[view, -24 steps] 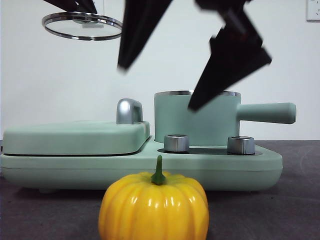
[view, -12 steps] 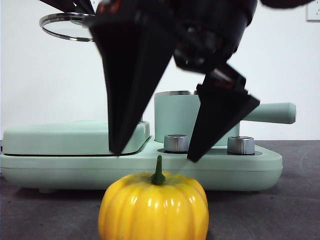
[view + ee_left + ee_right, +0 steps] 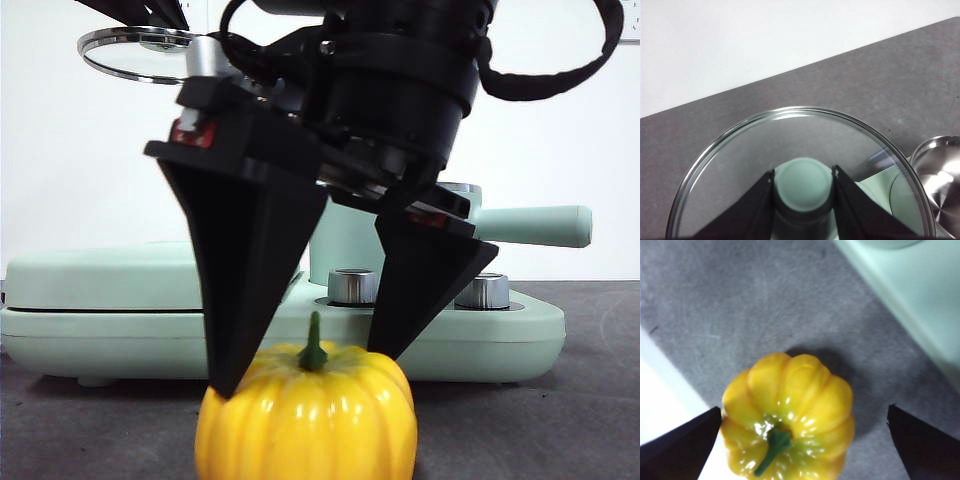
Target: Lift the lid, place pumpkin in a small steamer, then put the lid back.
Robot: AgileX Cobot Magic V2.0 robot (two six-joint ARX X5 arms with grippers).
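The pumpkin (image 3: 306, 415) sits on the dark table (image 3: 560, 420) before the mint-green appliance base (image 3: 520, 335), the right gripper (image 3: 300, 370) spread wide astride its stem. The left gripper (image 3: 803, 187) pinches the knob of the lid (image 3: 135, 55), held aloft away from the small steamer (image 3: 520, 225).

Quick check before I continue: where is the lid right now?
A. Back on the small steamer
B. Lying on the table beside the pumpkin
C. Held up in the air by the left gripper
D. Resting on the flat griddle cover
C: the left gripper is shut on the mint-green knob of the lid, which hangs high above the appliance, while the small steamer stands uncovered.
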